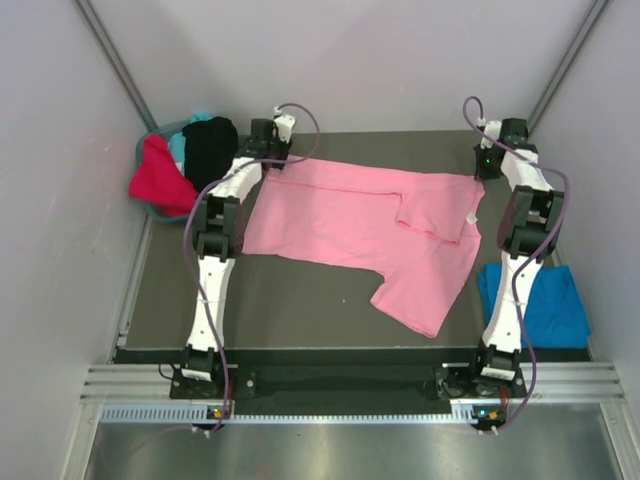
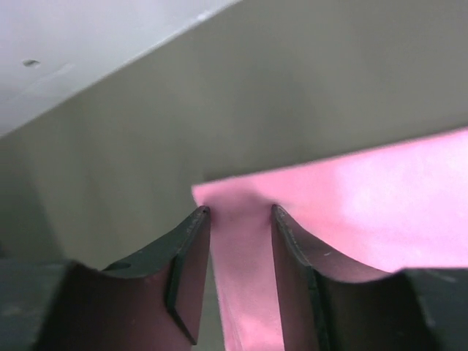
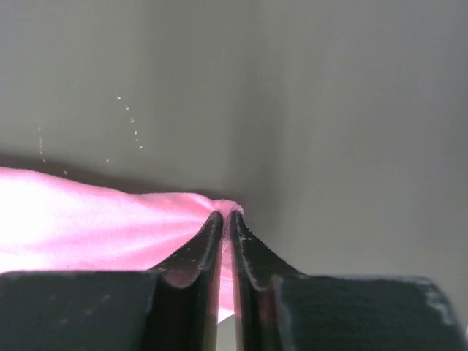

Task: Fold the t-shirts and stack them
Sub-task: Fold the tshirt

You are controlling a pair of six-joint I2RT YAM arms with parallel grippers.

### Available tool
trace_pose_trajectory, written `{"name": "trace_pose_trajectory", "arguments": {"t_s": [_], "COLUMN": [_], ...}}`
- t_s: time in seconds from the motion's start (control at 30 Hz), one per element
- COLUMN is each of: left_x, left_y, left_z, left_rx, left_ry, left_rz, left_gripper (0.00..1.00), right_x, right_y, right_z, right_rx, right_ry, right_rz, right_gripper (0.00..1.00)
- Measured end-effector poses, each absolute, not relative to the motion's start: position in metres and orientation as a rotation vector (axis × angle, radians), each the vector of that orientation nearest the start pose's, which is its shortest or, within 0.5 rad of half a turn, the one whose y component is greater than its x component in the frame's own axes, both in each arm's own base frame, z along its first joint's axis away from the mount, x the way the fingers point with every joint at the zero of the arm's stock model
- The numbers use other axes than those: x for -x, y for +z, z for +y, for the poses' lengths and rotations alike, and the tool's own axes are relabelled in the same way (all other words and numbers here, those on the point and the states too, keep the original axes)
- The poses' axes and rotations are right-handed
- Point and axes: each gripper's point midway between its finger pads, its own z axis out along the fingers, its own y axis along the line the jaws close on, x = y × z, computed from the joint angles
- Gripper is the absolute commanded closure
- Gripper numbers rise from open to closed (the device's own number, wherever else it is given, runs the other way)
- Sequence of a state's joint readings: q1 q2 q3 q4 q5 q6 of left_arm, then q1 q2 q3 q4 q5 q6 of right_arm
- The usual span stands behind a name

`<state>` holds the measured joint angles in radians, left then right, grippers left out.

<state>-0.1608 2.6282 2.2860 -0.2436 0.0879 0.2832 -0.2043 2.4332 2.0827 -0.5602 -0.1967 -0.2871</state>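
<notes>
A light pink t-shirt (image 1: 350,215) lies spread across the dark table, partly folded at its right side, where a small white tag (image 1: 470,217) shows. My left gripper (image 1: 274,145) is at the shirt's far left corner. In the left wrist view its jaws (image 2: 239,210) stand apart, with a fold of the pink cloth (image 2: 365,205) running between them. My right gripper (image 1: 487,160) is at the far right corner. In the right wrist view it (image 3: 227,213) is shut on the pink hem (image 3: 80,212). A bright blue t-shirt (image 1: 550,305) lies at the table's right edge.
A teal basket (image 1: 143,150) stands off the table's far left corner and holds a red (image 1: 160,180), a teal (image 1: 178,148) and a black t-shirt (image 1: 210,148). Grey walls close in on the left, right and far sides. A metal rail runs along the near edge.
</notes>
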Motion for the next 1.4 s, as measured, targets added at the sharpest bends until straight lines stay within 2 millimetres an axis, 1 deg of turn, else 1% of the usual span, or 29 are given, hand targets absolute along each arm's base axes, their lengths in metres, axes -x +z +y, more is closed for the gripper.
{"name": "trace_pose_trajectory", "arguments": {"t_s": [0.03, 0.07, 0.1, 0.2, 0.23, 0.3, 0.37, 0.4, 0.47, 0.53, 0.57, 0.6, 0.63, 0.67, 0.7, 0.73, 0.77, 0.8, 0.83, 0.87, 0.93, 1.0, 1.03, 1.07, 1.13, 1.23, 1.3, 1.4], "left_x": [-0.680, -0.682, -0.684, -0.693, -0.695, -0.695, -0.693, -0.690, -0.676, -0.652, -0.638, -0.626, -0.610, -0.595, -0.583, -0.573, -0.565, -0.559, -0.551, -0.544, -0.524, -0.498, -0.485, -0.473, -0.452, -0.436, -0.432, -0.433], "left_y": [0.049, 0.050, 0.052, 0.066, 0.072, 0.089, 0.116, 0.130, 0.169, 0.206, 0.224, 0.234, 0.245, 0.254, 0.259, 0.261, 0.259, 0.255, 0.247, 0.238, 0.210, 0.179, 0.166, 0.156, 0.139, 0.127, 0.122, 0.120], "left_z": [-0.113, -0.111, -0.110, -0.108, -0.108, -0.109, -0.109, -0.109, -0.107, -0.107, -0.106, -0.106, -0.105, -0.103, -0.101, -0.100, -0.100, -0.101, -0.101, -0.102, -0.104, -0.104, -0.104, -0.102, -0.098, -0.089, -0.080, -0.066], "left_rx": [-0.513, -0.504, -0.493, -0.465, -0.455, -0.441, -0.423, -0.418, -0.414, -0.423, -0.427, -0.433, -0.438, -0.441, -0.441, -0.441, -0.440, -0.438, -0.440, -0.437, -0.436, -0.442, -0.444, -0.443, -0.434, -0.404, -0.381, -0.345], "left_ry": [-0.003, 0.022, 0.038, 0.079, 0.086, 0.089, 0.090, 0.088, 0.085, 0.067, 0.059, 0.052, 0.046, 0.041, 0.036, 0.028, 0.017, 0.001, -0.016, -0.039, -0.097, -0.149, -0.168, -0.179, -0.196, -0.215, -0.208, -0.191], "left_rz": [2.080, 2.072, 2.064, 2.016, 2.001, 1.980, 1.953, 1.941, 1.913, 1.890, 1.874, 1.870, 1.866, 1.869, 1.876, 1.889, 1.909, 1.930, 1.966, 2.001, 2.099, 2.203, 2.249, 2.288, 2.361, 2.413, 2.431, 2.443], "left_gripper": [0.49, 0.48, 0.47, 0.46, 0.46, 0.46, 0.44, 0.44, 0.43, 0.42, 0.40, 0.40, 0.40, 0.39, 0.40, 0.40, 0.39, 0.36, 0.34, 0.33, 0.32, 0.34, 0.35, 0.36, 0.36, 0.36, 0.37, 0.39], "right_x": [-0.584, -0.585, -0.586, -0.587, -0.587, -0.585, -0.580, -0.576, -0.563, -0.542, -0.528, -0.519, -0.506, -0.489, -0.470, -0.452, -0.438, -0.415, -0.393, -0.373, -0.324, -0.280, -0.258, -0.241, -0.210, -0.177, -0.163, -0.151], "right_y": [0.037, 0.037, 0.038, 0.047, 0.055, 0.080, 0.114, 0.138, 0.186, 0.228, 0.248, 0.255, 0.262, 0.264, 0.258, 0.249, 0.237, 0.218, 0.198, 0.180, 0.144, 0.121, 0.113, 0.108, 0.099, 0.088, 0.080, 0.070], "right_z": [-0.099, -0.100, -0.102, -0.106, -0.108, -0.108, -0.108, -0.107, -0.101, -0.090, -0.080, -0.076, -0.066, -0.055, -0.044, -0.034, -0.025, -0.013, -0.001, 0.010, 0.031, 0.048, 0.054, 0.060, 0.066, 0.076, 0.082, 0.088], "right_rx": [0.181, 0.181, 0.182, 0.187, 0.189, 0.199, 0.210, 0.223, 0.260, 0.327, 0.377, 0.400, 0.458, 0.519, 0.583, 0.640, 0.691, 0.760, 0.831, 0.895, 1.045, 1.195, 1.271, 1.344, 1.476, 1.660, 1.756, 1.862], "right_ry": [0.025, 0.013, 0.004, -0.026, -0.036, -0.057, -0.076, -0.089, -0.096, -0.083, -0.066, -0.054, -0.033, -0.003, 0.031, 0.063, 0.085, 0.125, 0.159, 0.195, 0.267, 0.306, 0.317, 0.313, 0.290, 0.258, 0.261, 0.279], "right_rz": [2.451, 2.449, 2.447, 2.430, 2.418, 2.383, 2.334, 2.296, 2.221, 2.151, 2.110, 2.101, 2.083, 2.080, 2.089, 2.110, 2.124, 2.163, 2.198, 2.229, 2.282, 2.282, 2.266, 2.231, 2.154, 2.017, 1.955, 1.904], "right_gripper": [0.75, 0.70, 0.63, 0.54, 0.54, 0.53, 0.53, 0.53, 0.53, 0.54, 0.55, 0.56, 0.57, 0.58, 0.59, 0.59, 0.58, 0.58, 0.58, 0.58, 0.57, 0.57, 0.57, 0.57, 0.57, 0.57, 0.57, 0.58]}}
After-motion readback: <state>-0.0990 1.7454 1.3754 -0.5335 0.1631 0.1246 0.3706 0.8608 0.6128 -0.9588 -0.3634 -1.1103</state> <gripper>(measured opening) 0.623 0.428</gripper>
